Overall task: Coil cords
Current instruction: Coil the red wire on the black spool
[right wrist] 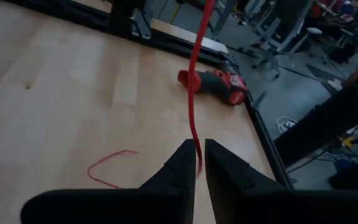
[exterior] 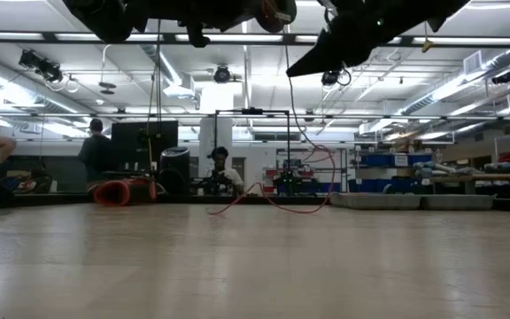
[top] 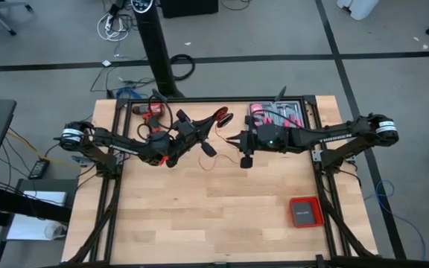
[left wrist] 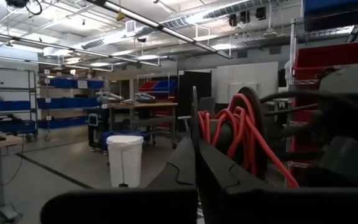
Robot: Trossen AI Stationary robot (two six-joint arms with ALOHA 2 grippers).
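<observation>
while the right gripper (right wrist: 199,163) pinches the thin red cord (right wrist: 193,93) narrowly, it may slip; left gripper (top: 171,158), at nine o'clock, clamps the coil.

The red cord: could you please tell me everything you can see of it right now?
The red cord is thin, flexible and smooth, like plastic-sheathed wire. Part of it is wound in red loops at the left gripper, held above the table. From there a strand runs to the right gripper, passing between its nearly closed fingers. A loose tail lies bent on the wooden table. In the low view it droops in a slack curve to the tabletop.
</observation>
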